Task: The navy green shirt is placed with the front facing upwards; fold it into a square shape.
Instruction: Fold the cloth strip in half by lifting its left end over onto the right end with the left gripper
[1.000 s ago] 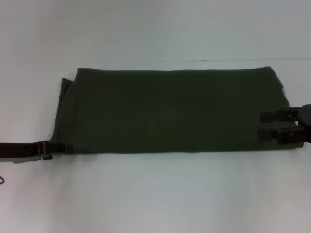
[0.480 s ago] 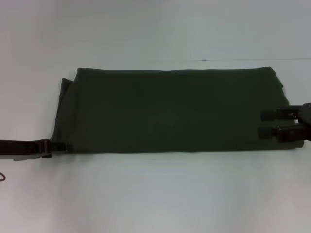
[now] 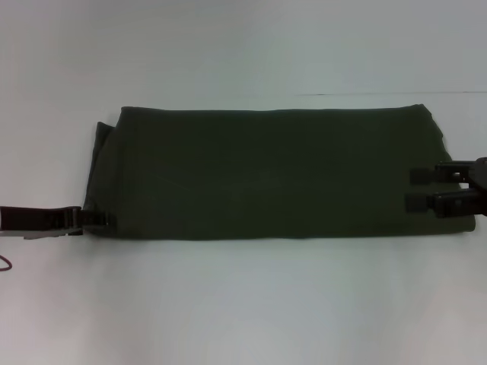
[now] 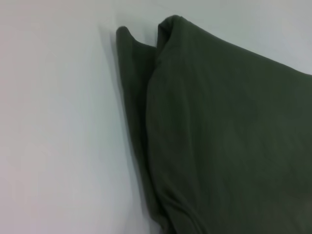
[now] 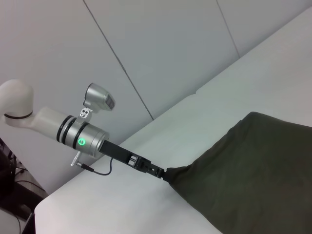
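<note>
Dark olive-green cotton shirt [image 3: 266, 175] folded into a long band mid-frame on white table [image 3: 243, 304] (grey panelled wall behind); left gripper [image 3: 97, 219] clamped on lower-left corner, right gripper [image 3: 420, 188] apart over right end.

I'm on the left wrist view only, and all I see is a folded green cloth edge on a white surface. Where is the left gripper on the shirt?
Observer: In the head view the left gripper is at the near left corner of the navy green shirt. The right wrist view shows it pinched shut on that corner.
Operator: What shape is the shirt in?
Observer: It is a long band lying across the white table, plain side up, with no lettering showing.
Operator: And the right arm?
Observer: The right gripper is over the band's right end, towards the near edge, with its fingers apart.
</note>
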Action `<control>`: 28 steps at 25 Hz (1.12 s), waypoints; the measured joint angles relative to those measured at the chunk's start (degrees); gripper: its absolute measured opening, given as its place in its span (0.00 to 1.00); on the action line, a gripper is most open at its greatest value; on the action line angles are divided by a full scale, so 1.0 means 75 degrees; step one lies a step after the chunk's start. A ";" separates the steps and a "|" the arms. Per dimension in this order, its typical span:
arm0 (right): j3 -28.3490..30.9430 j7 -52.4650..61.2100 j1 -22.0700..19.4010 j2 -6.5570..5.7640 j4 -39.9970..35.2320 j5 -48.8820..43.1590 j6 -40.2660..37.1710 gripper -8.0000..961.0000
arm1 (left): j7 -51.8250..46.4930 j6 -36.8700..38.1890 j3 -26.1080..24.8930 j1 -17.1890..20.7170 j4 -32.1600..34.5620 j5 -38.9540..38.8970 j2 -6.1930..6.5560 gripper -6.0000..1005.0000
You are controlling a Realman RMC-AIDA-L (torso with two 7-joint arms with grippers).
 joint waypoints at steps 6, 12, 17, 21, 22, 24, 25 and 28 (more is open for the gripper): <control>0.0007 0.0000 -0.0018 0.0000 0.0000 0.0000 0.0022 0.95 | -0.0107 -0.0228 0.0121 -0.0006 0.0001 0.0053 -0.0001 0.78; 0.0010 0.0000 -0.0003 0.0000 0.0000 0.0000 0.0056 0.95 | -0.0108 -0.0476 0.0176 -0.0007 0.0002 0.0060 -0.0001 0.71; 0.0007 0.0000 -0.0009 0.0000 0.0000 0.0000 0.0056 0.95 | -0.0149 -0.0493 0.0334 0.0018 -0.0007 0.0185 -0.0027 0.55; 0.0005 0.0000 -0.0008 0.0000 0.0000 0.0000 0.0054 0.95 | -0.0168 -0.0493 0.0325 0.0037 -0.0010 0.0198 -0.0039 0.41; 0.0005 0.0000 -0.0007 0.0000 0.0000 0.0000 0.0049 0.95 | -0.0172 -0.0491 0.0324 0.0039 -0.0010 0.0198 -0.0039 0.39; 0.0005 0.0000 -0.0008 0.0000 0.0000 0.0002 0.0029 0.95 | -0.0174 -0.0476 0.0326 0.0040 -0.0010 0.0198 -0.0039 0.33; 0.0005 0.0000 -0.0012 0.0000 0.0000 0.0005 0.0019 0.95 | -0.0175 -0.0471 0.0329 0.0041 -0.0010 0.0198 -0.0039 0.31; 0.0011 0.0000 -0.0042 0.0001 0.0000 0.0007 0.0011 0.95 | -0.0174 -0.0473 0.0332 0.0041 -0.0010 0.0198 -0.0037 0.23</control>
